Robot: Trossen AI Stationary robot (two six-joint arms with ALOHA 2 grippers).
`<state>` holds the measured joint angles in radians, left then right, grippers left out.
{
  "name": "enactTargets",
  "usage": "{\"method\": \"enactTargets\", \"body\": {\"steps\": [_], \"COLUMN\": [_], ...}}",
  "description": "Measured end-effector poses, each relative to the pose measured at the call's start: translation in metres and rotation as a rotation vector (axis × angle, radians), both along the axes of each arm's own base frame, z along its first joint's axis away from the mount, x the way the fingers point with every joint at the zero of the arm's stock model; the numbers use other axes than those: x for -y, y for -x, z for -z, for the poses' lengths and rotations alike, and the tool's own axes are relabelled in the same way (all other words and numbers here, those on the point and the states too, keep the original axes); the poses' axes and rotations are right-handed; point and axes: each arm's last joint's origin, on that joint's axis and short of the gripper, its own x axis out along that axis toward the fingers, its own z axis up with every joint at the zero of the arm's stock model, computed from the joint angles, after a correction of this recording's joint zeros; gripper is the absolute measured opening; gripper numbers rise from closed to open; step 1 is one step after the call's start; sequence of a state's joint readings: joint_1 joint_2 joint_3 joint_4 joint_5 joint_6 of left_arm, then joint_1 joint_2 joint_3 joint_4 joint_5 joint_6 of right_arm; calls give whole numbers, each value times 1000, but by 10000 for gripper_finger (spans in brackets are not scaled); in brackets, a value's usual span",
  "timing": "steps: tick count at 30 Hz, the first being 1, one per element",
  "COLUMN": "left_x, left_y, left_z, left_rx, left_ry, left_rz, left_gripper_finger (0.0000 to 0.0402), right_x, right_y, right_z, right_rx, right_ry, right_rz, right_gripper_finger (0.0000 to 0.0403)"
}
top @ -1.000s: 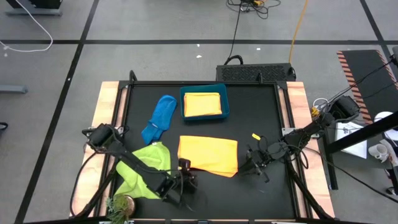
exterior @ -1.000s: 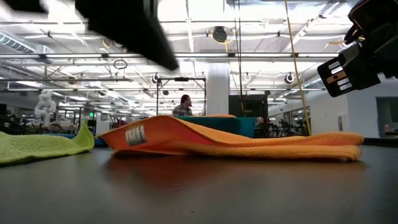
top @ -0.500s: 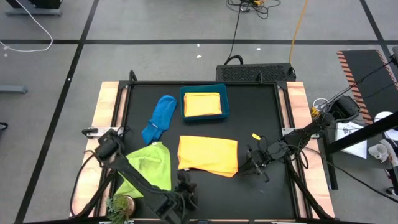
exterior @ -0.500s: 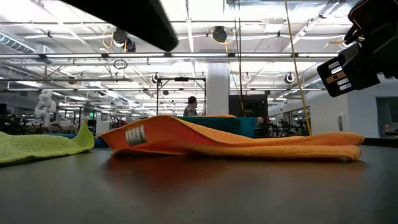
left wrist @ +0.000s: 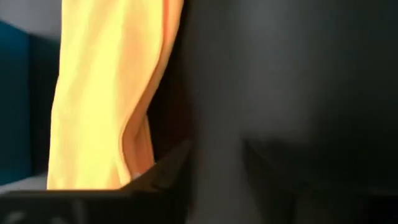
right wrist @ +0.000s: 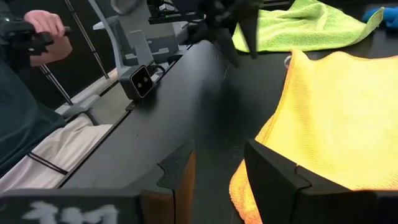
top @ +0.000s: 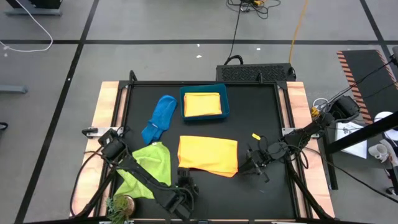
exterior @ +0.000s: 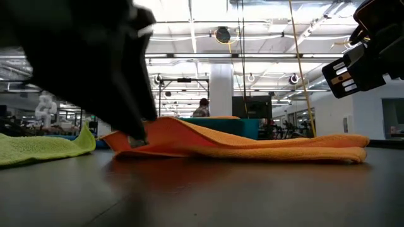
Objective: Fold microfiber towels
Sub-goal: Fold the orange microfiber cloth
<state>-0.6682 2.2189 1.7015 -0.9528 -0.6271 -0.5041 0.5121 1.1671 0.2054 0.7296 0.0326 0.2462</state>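
On the black bench (top: 261, 112) a folded orange towel (top: 208, 155) lies at the middle, a lime green towel (top: 149, 168) to its left, a blue towel (top: 160, 117) beyond. At the back, the teal bin (top: 204, 103) holds a folded yellow towel (top: 203, 104). The left gripper (top: 185, 194) hangs low by the orange towel's near corner, its jaws' state untellable; the right gripper (top: 254, 165), jaws parted, sits beside the towel's right edge.

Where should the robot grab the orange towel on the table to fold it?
Probably at the near left corner of the orange towel, coming from the table's front edge. In the low view that corner lifts off the table, so a finger could slip under; the rest lies flat. The left gripper is already close there. The right gripper sits beside the right edge.
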Motion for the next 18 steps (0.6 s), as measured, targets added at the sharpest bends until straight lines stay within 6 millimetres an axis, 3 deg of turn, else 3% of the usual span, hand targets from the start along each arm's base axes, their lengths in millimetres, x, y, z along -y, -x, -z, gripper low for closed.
{"method": "enactTargets", "body": {"steps": [4, 8, 12, 18], "left_x": [-17, -30, -40, -44], "left_y": [1, 1, -1, -4], "left_z": [14, 22, 24, 25], "left_rx": [-83, -109, -124, -166], "left_ry": [-1, 1, -19, 30], "left_rz": [-37, -83, -108, -118], "left_gripper_finger": [206, 216, 199, 141], "right_x": [0, 0, 0, 0], "right_y": [0, 0, 0, 0], "right_z": [0, 0, 0, 0], "right_rx": [0, 0, 0, -1], "right_ry": [0, 0, 1, -1], "right_rz": [0, 0, 0, 1], "right_gripper_finger": [130, 130, 130, 130]}}
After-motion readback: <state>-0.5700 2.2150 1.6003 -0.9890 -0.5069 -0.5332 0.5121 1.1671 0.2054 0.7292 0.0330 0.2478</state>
